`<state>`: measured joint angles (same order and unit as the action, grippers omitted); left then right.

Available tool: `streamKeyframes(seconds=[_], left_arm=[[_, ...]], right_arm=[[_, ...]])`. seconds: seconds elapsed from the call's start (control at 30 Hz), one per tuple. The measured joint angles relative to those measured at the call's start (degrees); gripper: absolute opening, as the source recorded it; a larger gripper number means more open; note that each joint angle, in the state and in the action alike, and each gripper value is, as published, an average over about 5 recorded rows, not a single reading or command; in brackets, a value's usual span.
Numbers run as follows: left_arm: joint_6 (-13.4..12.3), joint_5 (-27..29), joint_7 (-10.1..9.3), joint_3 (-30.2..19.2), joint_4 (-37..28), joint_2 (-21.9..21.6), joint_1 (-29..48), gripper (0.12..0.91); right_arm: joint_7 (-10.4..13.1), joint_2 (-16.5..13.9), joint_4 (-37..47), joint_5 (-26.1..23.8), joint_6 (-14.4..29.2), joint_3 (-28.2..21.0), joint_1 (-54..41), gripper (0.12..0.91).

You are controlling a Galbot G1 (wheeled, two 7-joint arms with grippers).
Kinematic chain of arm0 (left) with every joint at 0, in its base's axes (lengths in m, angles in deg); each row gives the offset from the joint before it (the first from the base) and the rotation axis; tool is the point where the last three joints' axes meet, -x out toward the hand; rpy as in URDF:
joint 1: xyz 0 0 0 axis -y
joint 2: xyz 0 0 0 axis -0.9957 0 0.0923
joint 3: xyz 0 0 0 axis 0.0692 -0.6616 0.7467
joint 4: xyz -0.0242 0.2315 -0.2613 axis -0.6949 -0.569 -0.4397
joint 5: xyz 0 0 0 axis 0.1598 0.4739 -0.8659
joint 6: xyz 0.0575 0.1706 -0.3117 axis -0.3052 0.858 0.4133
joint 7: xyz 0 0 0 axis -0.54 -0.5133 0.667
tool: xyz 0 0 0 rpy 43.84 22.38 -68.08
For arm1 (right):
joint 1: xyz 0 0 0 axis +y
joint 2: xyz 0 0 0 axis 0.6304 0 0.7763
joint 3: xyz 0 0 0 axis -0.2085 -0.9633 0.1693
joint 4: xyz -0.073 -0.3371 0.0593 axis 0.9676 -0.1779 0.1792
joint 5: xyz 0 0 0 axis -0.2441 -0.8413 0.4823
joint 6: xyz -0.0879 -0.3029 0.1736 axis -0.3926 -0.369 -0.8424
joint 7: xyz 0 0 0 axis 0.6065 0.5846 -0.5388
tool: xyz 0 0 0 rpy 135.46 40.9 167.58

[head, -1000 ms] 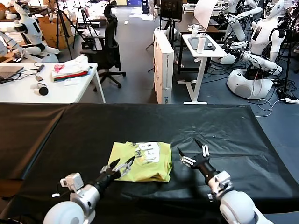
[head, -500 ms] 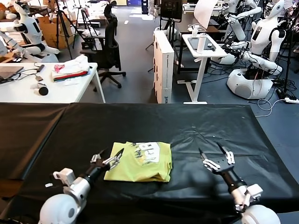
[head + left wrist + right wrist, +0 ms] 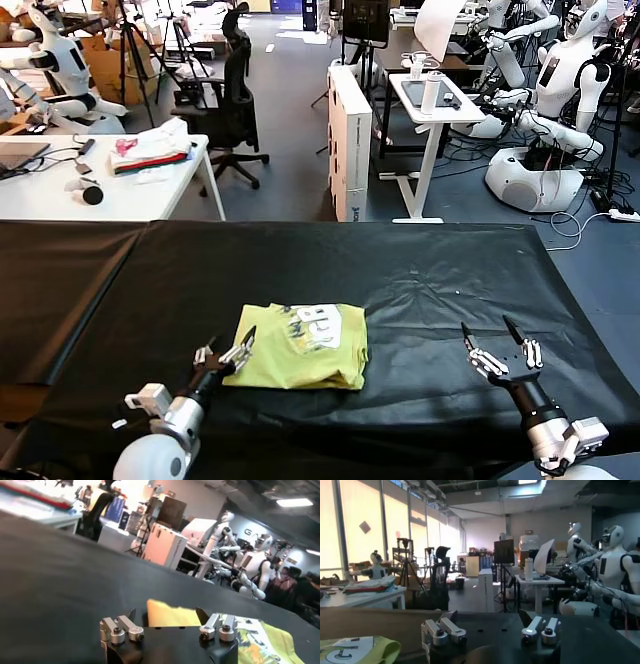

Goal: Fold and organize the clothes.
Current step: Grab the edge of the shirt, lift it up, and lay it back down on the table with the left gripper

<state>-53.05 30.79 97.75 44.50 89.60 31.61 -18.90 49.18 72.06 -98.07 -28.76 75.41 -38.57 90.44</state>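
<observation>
The lime-yellow T-shirt [image 3: 300,347] lies folded into a compact rectangle on the black table [image 3: 420,270], with a white printed patch on top. My left gripper [image 3: 226,352] is open and empty at the shirt's near left corner, just beside its edge. The shirt also shows in the left wrist view [image 3: 250,637], straight beyond the open left gripper [image 3: 167,614]. My right gripper [image 3: 498,337] is open and empty, well to the right of the shirt above the bare cloth. The right wrist view shows the right gripper [image 3: 487,615] open, with the shirt [image 3: 357,649] off to one side.
The black cloth covers the whole table in front of me. Beyond it stand a white desk [image 3: 100,190] with a white, pink and red cloth pile [image 3: 150,150], an office chair [image 3: 235,100], a white box [image 3: 350,140] and other robots [image 3: 560,100].
Both arms have moved apart. The right gripper has moved from beside the shirt out to the right. The left gripper has shifted a little to the left and stayed open.
</observation>
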Motion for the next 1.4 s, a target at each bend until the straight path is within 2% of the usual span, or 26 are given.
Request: streamKeyframes(seconds=[0.2, 0.3, 0.53, 0.63, 0.77, 0.8, 0.87, 1.13, 1.27, 1.4], left_arm=[[-0.2, -0.4, 0.01, 0.2, 0.2, 2.1, -1.1, 0.907], [-0.1, -0.5, -0.03, 0.2, 0.4, 2.5, -1.4, 0.877], [0.0, -0.8, 0.01, 0.3, 0.2, 2.9, -1.7, 0.616], [0.0, -1.0, 0.04, 0.3, 0.2, 3.0, -1.8, 0.467], [0.1, -2.0, -0.04, 0.4, 0.4, 3.2, -1.9, 0.232], [0.2, -2.3, -0.07, 0.4, 0.6, 3.2, -1.9, 0.199], [0.4, -2.6, -0.17, 0.5, 0.9, 3.2, -2.1, 0.175], [1.2, -0.9, -1.69, 2.2, 3.9, 2.2, -2.9, 0.178], [1.7, 0.9, -2.13, 4.8, 5.6, 0.0, -3.2, 0.178], [2.7, 0.4, -2.7, 9.0, 7.5, -3.6, -4.0, 0.178]], right_arm=[[0.0, -0.2, 0.0, 0.0, -0.1, 0.1, 0.2, 0.907], [0.0, -0.2, 0.0, -0.1, -0.1, -0.2, 0.0, 0.907], [0.0, -0.2, 0.0, -0.3, -0.3, -0.7, -0.6, 0.907], [0.0, -0.2, 0.0, -0.5, -0.4, -1.0, -0.8, 0.907], [0.0, -0.2, 0.3, -0.9, -0.4, -1.4, -1.1, 0.907], [0.0, -0.2, 0.4, -1.0, -0.4, -1.5, -1.2, 0.907], [0.1, -0.2, 0.5, -1.2, -0.5, -1.7, -1.3, 0.907], [0.5, 0.0, 1.1, -2.5, -0.6, -2.7, -2.2, 0.907], [0.8, 0.2, 1.6, -3.0, -0.6, -3.5, -2.9, 0.907], [1.0, 0.2, 2.1, -3.2, -0.7, -4.6, -3.7, 0.907]])
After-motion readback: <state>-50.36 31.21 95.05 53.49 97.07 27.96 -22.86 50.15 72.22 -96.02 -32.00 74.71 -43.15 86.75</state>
